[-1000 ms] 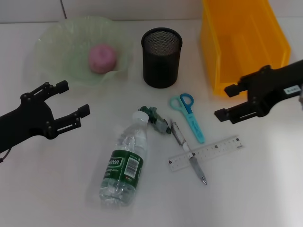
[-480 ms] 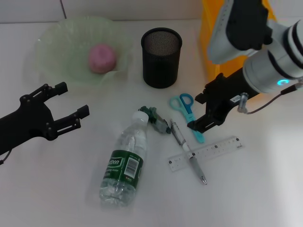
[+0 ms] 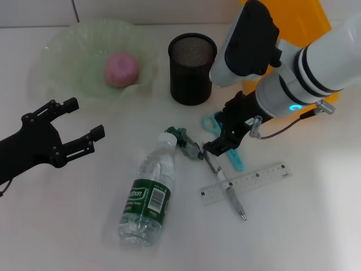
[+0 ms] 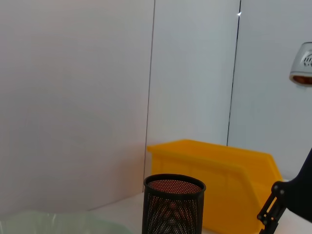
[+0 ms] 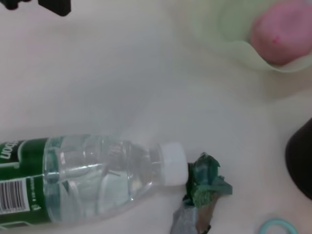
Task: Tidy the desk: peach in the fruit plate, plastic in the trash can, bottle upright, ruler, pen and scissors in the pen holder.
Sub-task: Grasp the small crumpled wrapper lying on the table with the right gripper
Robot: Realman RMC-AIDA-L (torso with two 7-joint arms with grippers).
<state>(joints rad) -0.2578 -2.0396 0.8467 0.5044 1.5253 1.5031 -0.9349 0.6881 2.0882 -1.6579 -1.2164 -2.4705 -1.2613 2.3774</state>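
- Two arms are showing over the white desk (image 3: 51, 226): the left gripper (image 3: 84, 122) is hovering near the desk's left edge with its black fingers spread wide and nothing between them.
- The right gripper (image 3: 224, 134) is reaching in from the right side and hanging low over the middle of the desk, just above the scissors (image 3: 225, 142) and the pen (image 3: 224, 182); its fingers are wide open, and nothing is showing clamped in them.
- The peach (image 3: 121, 69) is sitting inside the pale-green fruit plate (image 3: 67, 51) at the far left corner.
- The black mesh pen holder (image 3: 192, 68) is standing upright near the far edge, between the plate and the yellow trash can (image 3: 299, 17), which is occupying the far right corner and is partly hidden by the right arm.
- The bottle (image 3: 149, 195) is lying on its side toward the near edge, cap pointing to the far side.
- The crumpled green-and-grey plastic wrapper (image 3: 189, 144) is lying just beside the bottle's cap, appearing to touch it in the right wrist view (image 5: 202, 187).
- The pen is lying across the transparent ruler (image 3: 245, 182), right of the bottle.
- The scissors are lying partly under the right gripper, their teal handle loops pointing toward the pen holder.
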